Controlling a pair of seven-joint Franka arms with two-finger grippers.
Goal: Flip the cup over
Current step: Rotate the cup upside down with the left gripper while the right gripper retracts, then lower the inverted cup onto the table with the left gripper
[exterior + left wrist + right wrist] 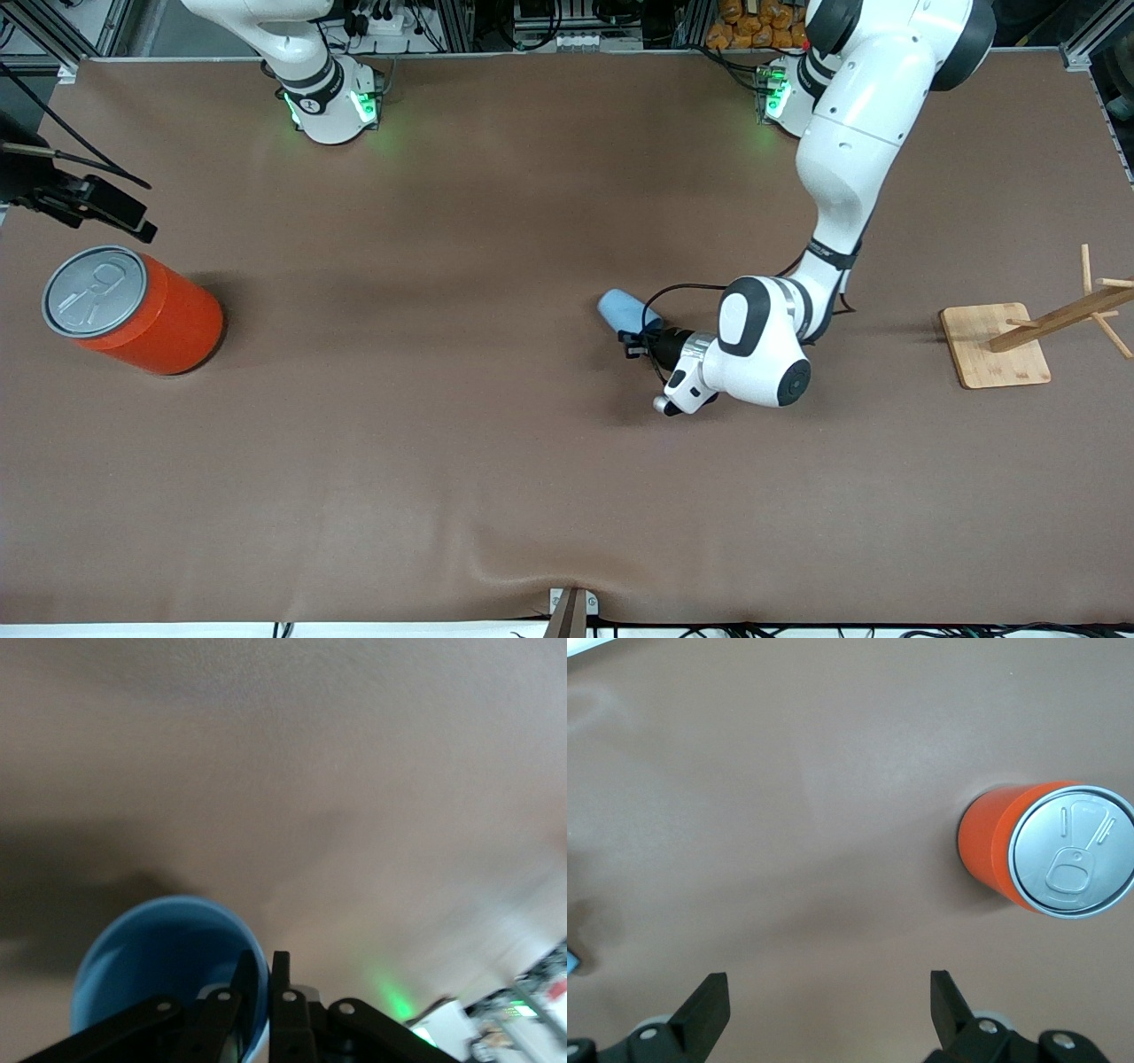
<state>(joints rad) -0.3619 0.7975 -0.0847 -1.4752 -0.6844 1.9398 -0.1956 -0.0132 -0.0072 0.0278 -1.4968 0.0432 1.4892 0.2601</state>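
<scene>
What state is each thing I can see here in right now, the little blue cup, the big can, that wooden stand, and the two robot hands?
Small light-blue plastic cup: on its side, rim pinched.
Left hand: shut on the cup's rim.
Right hand: open, empty, waiting above the table.
Big orange-red can with grey pull-tab lid: upright, lid sealed.
Wooden peg stand: upright, nothing hanging on it.

Left gripper (640,339) low, jaws clamped; right gripper (828,1005) raised, jaws wide, waiting.

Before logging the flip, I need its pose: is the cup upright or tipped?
Tipped. The cup lies sideways, the left gripper shut on its rim, one finger inside.
</scene>
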